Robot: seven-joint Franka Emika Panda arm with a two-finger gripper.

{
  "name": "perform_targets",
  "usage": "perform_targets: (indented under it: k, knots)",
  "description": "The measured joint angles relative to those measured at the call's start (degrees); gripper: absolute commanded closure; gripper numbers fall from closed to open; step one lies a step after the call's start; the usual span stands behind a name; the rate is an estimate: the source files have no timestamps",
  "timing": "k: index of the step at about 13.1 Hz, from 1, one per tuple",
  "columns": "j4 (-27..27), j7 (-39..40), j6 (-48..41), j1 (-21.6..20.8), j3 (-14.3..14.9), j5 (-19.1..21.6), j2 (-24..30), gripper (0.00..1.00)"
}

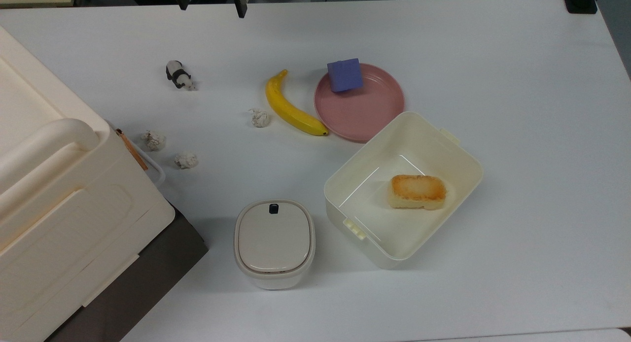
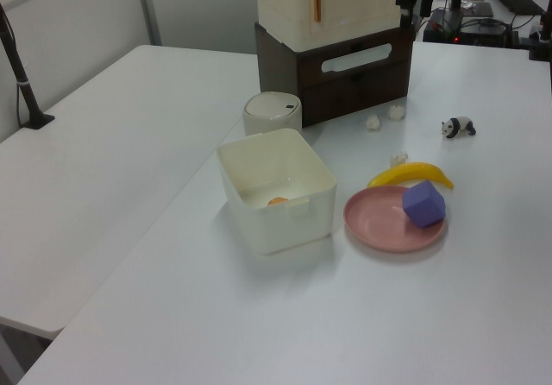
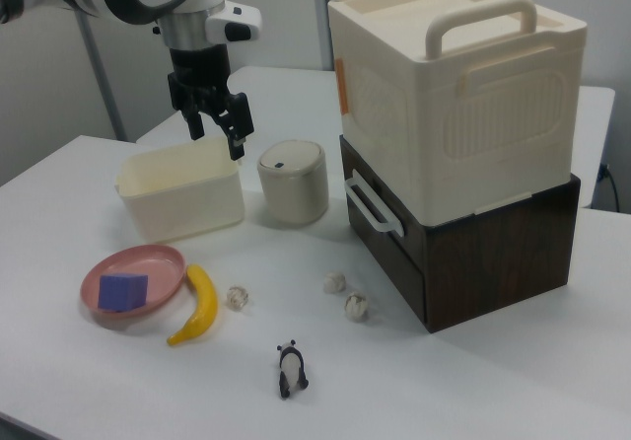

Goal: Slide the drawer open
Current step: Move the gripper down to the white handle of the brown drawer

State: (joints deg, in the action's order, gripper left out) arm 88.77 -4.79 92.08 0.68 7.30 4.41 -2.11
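The drawer (image 3: pixel 386 246) is the dark brown base under the cream cabinet (image 3: pixel 463 95). Its front panel carries a thin white loop handle (image 3: pixel 372 207) and sits flush with the base, shut. In the left view the drawer (image 2: pixel 355 78) faces the table's middle, with its handle (image 2: pixel 355 58) across the front. From above, the handle (image 1: pixel 157 168) and a strip of the base poke out beside the cabinet. My gripper (image 3: pixel 216 140) hangs open and empty, high over the table and well apart from the handle. The top view shows the gripper (image 1: pixel 212 2) at the far table edge.
Paper balls (image 1: pixel 185 160) (image 1: pixel 153 140) lie just in front of the drawer, a third (image 1: pixel 259 118) farther out. A lidded beige container (image 1: pixel 274 242), an open cream box (image 1: pixel 403 187) holding bread, a banana (image 1: pixel 292 108), a pink plate (image 1: pixel 369 113) with a purple block (image 1: pixel 344 75), and a toy panda (image 1: pixel 178 75) are spread around.
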Motion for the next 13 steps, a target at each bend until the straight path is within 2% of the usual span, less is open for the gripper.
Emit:
perform_targets:
  k: [3, 5, 7, 8, 10, 13]
  knots:
    - [0.03, 3.93, 1.75, 0.05, 0.04, -0.85, -1.08, 0.00]
    - [0.10, 9.68, 4.32, 0.04, 0.04, -4.88, -4.22, 0.00]
    - [0.14, 11.98, 8.43, -0.02, 0.04, -7.68, -8.16, 0.00]
    - [0.13, 12.53, 9.63, -0.10, 0.03, -10.63, -10.18, 0.00]
    - [0.11, 17.36, 9.86, -0.13, -0.04, -14.25, -11.96, 0.00]
    - [0.09, 22.72, 10.26, -0.06, -0.04, -16.65, -12.94, 0.00]
